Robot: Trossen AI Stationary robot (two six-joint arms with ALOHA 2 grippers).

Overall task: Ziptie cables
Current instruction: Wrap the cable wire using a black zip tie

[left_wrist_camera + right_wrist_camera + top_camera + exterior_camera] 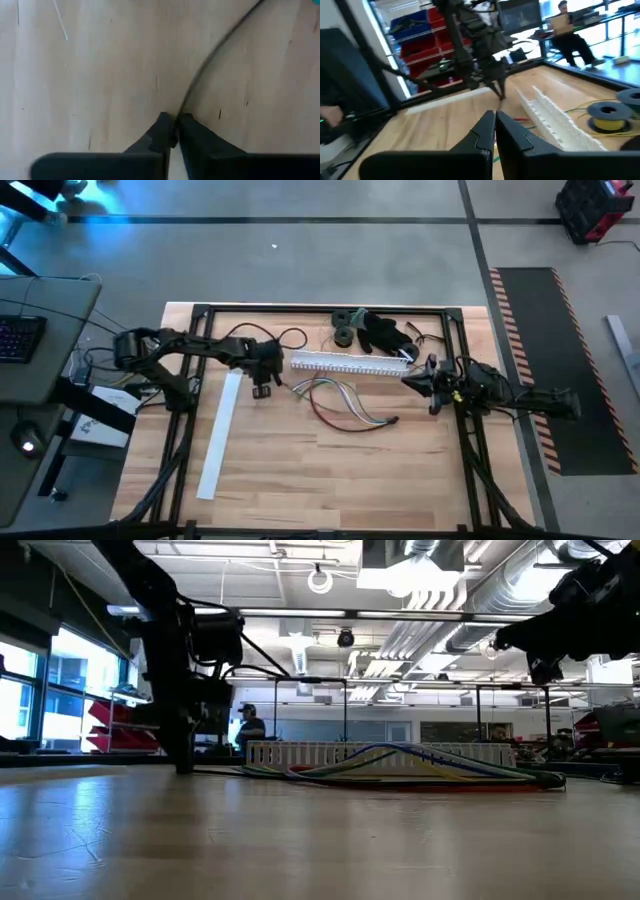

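Beside the left gripper [262, 388], on the side toward the table's middle, the cables [345, 405] lie loose on the wooden table [330, 470], a red, blue, grey and yellowish tangle curling away from it toward the right arm. Its fingers [162, 132] are pressed together down at the board, and a thin dark cord [210, 60] runs out from their tips; whether they actually pinch it cannot be told. Just on its other side lies a long flat white strip [220, 435], slanting toward the near edge. Beyond the cables, toward the table's far edge, the white slotted duct [350, 363] lies across, and past it sit black round parts [350, 325] and a dark glove-like heap [385, 332].

Just off the duct's end, the right gripper [432, 370] hangs above the board with its fingers [487, 130] shut on nothing. A black frame rail [470, 440] runs close behind it along the table's side.

Bare wood stretches wide between both grippers and the near edge. In the room behind, a person [567, 30] sits at a desk.
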